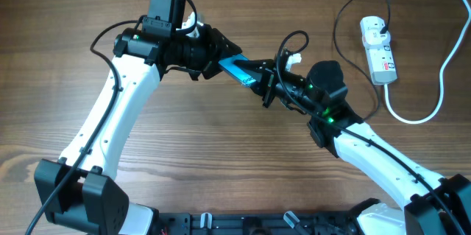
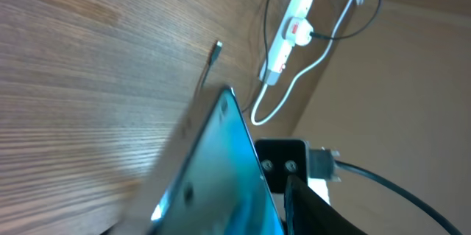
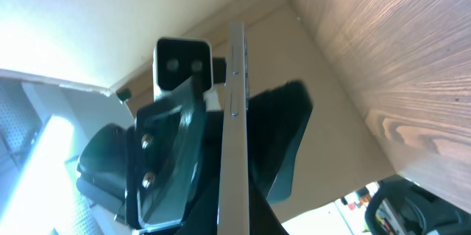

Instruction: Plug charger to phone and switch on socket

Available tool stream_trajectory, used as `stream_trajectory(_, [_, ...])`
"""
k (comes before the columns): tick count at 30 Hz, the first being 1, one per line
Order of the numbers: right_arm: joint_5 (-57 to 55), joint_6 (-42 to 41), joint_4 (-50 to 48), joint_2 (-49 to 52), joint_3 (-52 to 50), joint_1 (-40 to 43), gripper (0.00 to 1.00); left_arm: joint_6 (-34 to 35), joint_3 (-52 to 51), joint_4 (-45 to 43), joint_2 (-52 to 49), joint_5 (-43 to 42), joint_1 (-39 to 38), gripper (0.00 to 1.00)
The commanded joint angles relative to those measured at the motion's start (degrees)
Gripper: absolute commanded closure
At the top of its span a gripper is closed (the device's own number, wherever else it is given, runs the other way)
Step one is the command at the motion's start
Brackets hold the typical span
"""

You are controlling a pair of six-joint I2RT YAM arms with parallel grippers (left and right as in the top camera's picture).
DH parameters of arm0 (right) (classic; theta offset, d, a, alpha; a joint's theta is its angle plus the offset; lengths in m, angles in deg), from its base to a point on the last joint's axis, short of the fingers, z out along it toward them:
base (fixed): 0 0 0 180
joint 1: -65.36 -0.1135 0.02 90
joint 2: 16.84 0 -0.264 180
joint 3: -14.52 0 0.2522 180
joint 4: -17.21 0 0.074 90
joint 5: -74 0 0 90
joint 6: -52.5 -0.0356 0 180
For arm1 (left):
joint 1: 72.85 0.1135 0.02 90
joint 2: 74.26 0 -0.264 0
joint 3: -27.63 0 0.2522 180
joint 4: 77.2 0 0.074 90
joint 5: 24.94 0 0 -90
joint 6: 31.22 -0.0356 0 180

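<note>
The phone, turquoise screen up, is held above the table between both grippers. My left gripper is closing on its far-left end, and my right gripper is shut on its near-right end. In the left wrist view the phone fills the bottom. In the right wrist view it runs edge-on between my right fingers. The white socket lies at the far right. The charger's black cable loops from it. Its metal-tipped plug lies on the table beyond the phone.
The socket's thick white cord curves along the right edge of the wooden table. The socket with its red label also shows in the left wrist view. The right arm covers part of the charger cable in the overhead view.
</note>
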Motion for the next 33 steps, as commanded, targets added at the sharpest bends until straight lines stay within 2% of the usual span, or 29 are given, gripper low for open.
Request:
stream_trajectory(1, [-1.8, -0.2, 2.2, -0.4, 1.7, -0.2, 0.96, 0.7, -0.7, -0.5, 0.0, -5.0, 0.5, 0.57])
stream_trajectory(5, [-1.7, -0.2, 2.3, -0.4, 1.7, -0.2, 0.96, 0.7, -0.7, -0.5, 0.0, -5.0, 1.1, 0.59])
stream_trajectory(15, [-2.0, -0.2, 2.6, -0.4, 1.7, -0.2, 0.96, 2.4, -0.7, -0.5, 0.0, -5.0, 1.1, 0.87])
stream_trajectory(21, [-2.0, -0.2, 2.6, -0.4, 1.7, -0.2, 0.96, 4.3, -0.7, -1.4, 0.0, -5.0, 1.1, 0.96])
stream_trajectory(31, [-1.6, -0.2, 3.3, -0.4, 1.7, -0.2, 0.95, 5.4, -0.7, -2.7, 0.0, -5.0, 4.2, 0.96])
stream_trajectory(33, [-1.6, -0.2, 3.9, -0.4, 1.7, -0.2, 0.86, 5.4, -0.7, -2.7, 0.0, -5.0, 5.4, 0.96])
